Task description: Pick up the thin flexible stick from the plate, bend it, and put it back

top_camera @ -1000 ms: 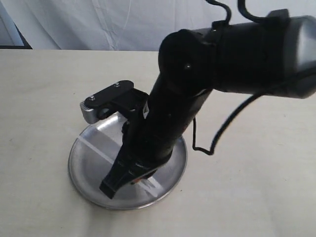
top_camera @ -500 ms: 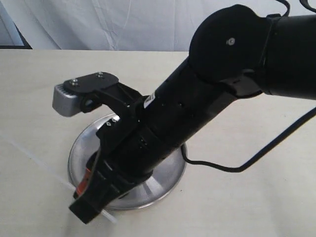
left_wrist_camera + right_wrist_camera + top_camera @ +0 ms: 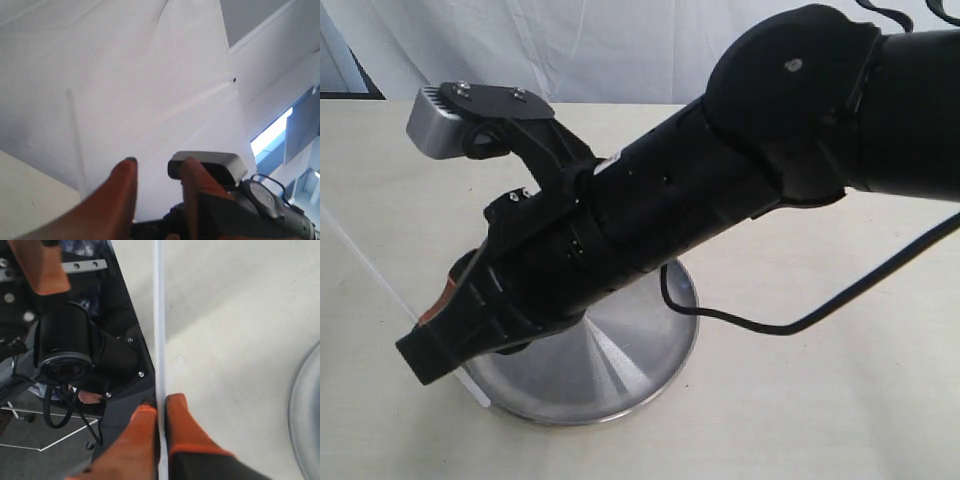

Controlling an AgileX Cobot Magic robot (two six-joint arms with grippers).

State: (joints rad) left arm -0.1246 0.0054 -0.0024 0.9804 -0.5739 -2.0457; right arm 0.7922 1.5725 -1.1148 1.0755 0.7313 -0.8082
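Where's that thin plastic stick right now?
The stick is pinched in the right hand, by the plate's left edge in the exterior view, slanting out over the table.

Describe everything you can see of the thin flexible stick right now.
The thin flexible stick is a very narrow, straight strip, translucent whitish with a bluish tint, plastic by its look. It is not bent. The right pincer is shut on it, with part of it free on either side of the grip. In the exterior view it runs at a slant, one end showing by the left rim of the steel plate; whether that end touches the plate cannot be told.
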